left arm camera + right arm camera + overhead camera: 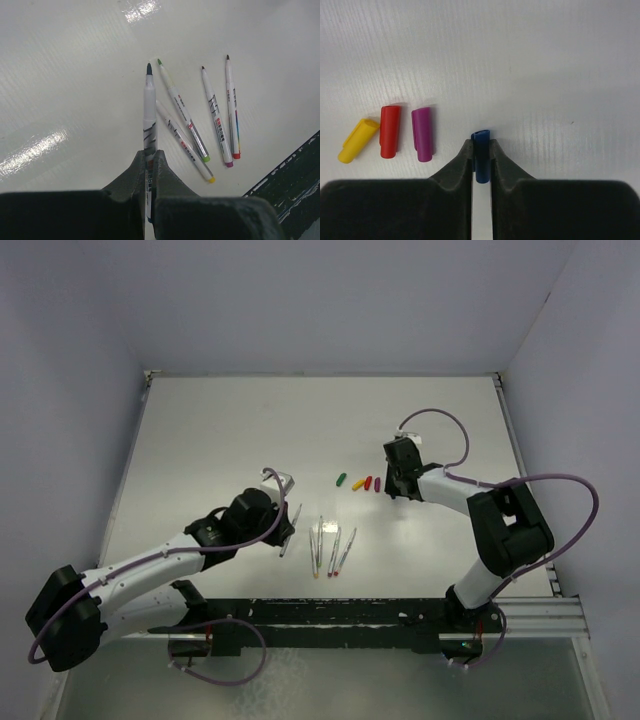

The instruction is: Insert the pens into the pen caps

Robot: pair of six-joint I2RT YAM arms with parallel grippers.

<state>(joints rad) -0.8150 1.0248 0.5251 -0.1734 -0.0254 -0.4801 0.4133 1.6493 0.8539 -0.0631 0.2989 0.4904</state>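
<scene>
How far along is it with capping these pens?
Nothing is capped yet. In hand: the left claw grips one pen, tip outward, and the right claw pinches the blue cap. Left: joining those two, then the four pens lying on the table and the yellow cap, red cap, purple cap and green cap.

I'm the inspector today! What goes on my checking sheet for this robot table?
Surface: white table, shiny with light glare.
Job's things: four loose pens lying uncapped, close together; green cap, yellow cap, red cap and purple cap lying loose in a row.
Clutter: nothing seen.
Grippers: left gripper shut on a fifth pen, tip pointing away; right gripper shut on the blue cap.
Cables: purple cables loop along both arms.
Surroundings: pale walls on three sides; black rail at the near edge.
</scene>
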